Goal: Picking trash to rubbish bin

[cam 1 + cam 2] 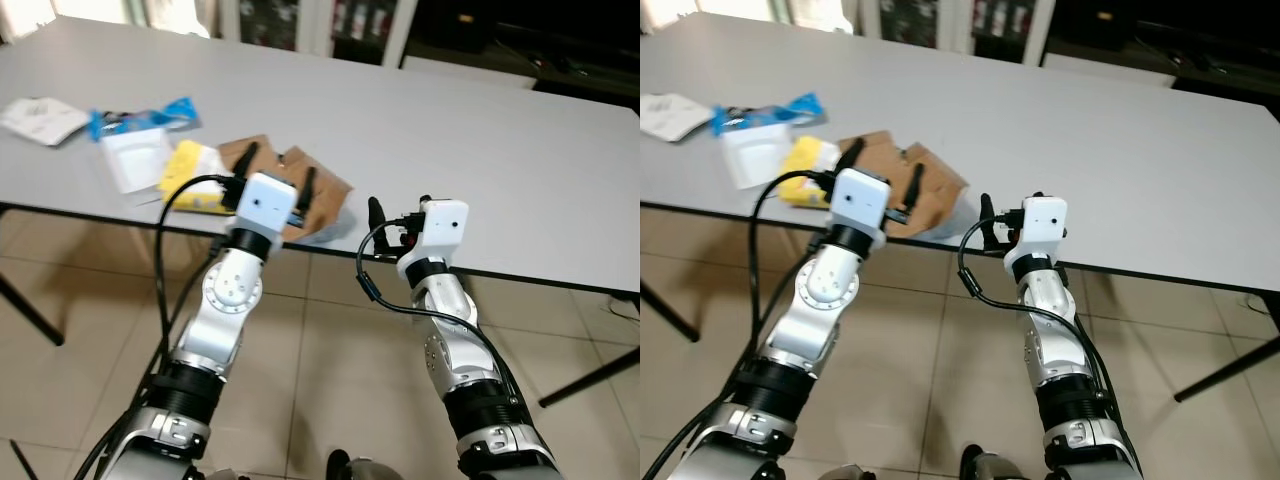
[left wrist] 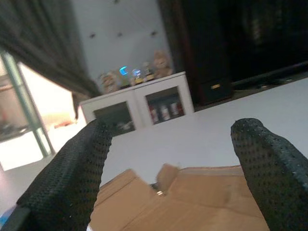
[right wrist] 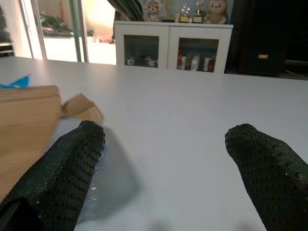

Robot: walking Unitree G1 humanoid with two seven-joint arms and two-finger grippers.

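Basically, both arms are raised to the near edge of the grey table (image 1: 480,130), presumably staged at table height so either can reach in flat over the top.

Left gripper (image 1: 277,170): jaws wide open, both fingers above the flattened brown cardboard piece (image 1: 330,185), which reaches out past them on both sides. In the left wrist view the cardboard (image 2: 192,197) sits low between the two black fingertips (image 2: 77,173), below them and apparently not touched. My read: this is a pre-grasp line-up, though the open width is narrower than the cardboard's span.

Right gripper (image 1: 388,222): jaws also open, holding nothing. From the right wrist view, bare table lies straight ahead between the fingertips; the cardboard edge (image 3: 29,130) and a crumpled clear plastic scrap (image 3: 108,178) lie off to the left jaw's side, the plastic just beside that fingertip (image 3: 62,173). Looks like a standby pose, or lined up for the plastic next.

More trash lies further out from the left jaws, on their outer side: a yellow packet (image 1: 195,175) just beside the cardboard, a white square tray (image 1: 135,155), a blue plastic wrapper (image 1: 150,118) and a white paper sheet (image 1: 40,118) well apart.

Rubbish bin: can't place it from these views.
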